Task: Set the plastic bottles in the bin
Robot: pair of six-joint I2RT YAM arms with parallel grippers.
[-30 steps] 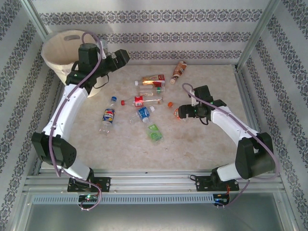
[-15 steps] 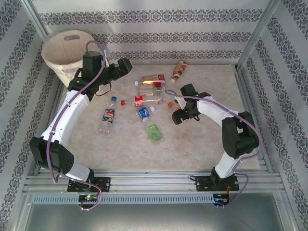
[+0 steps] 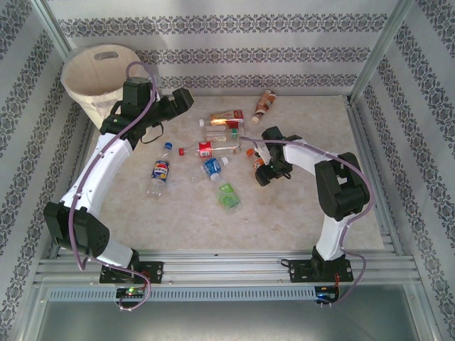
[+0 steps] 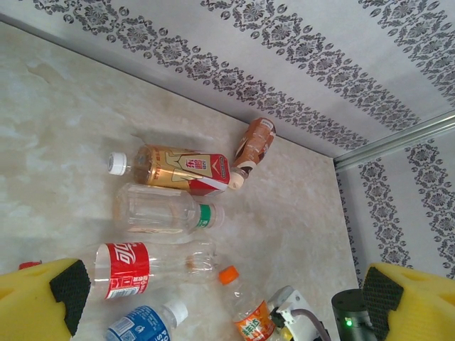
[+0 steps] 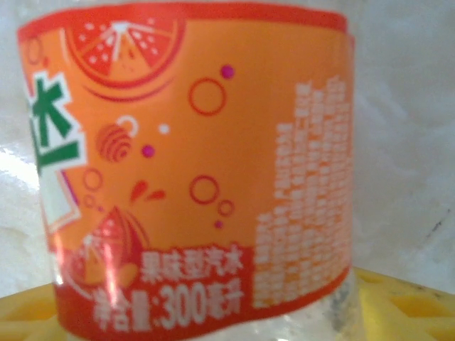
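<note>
Right wrist view: orange bottle (image 5: 192, 170) lies between the right gripper (image 3: 262, 173) jaws, grip unclear; left gripper (image 4: 226, 290) gapes, farther off.

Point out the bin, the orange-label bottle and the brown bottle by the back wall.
bin (image 3: 96, 74), top external view, inner wall.
orange-label bottle (image 5: 199, 177), right wrist view, middle of label.
brown bottle (image 4: 254, 142), left wrist view, body.

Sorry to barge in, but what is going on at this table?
Two arms are clearing bottles into the bin. The right fingers sit at an orange bottle; whether they grip it is unclear. The left fingers hang wide open, holding nothing. Seven other bottles lie on the table.
</note>
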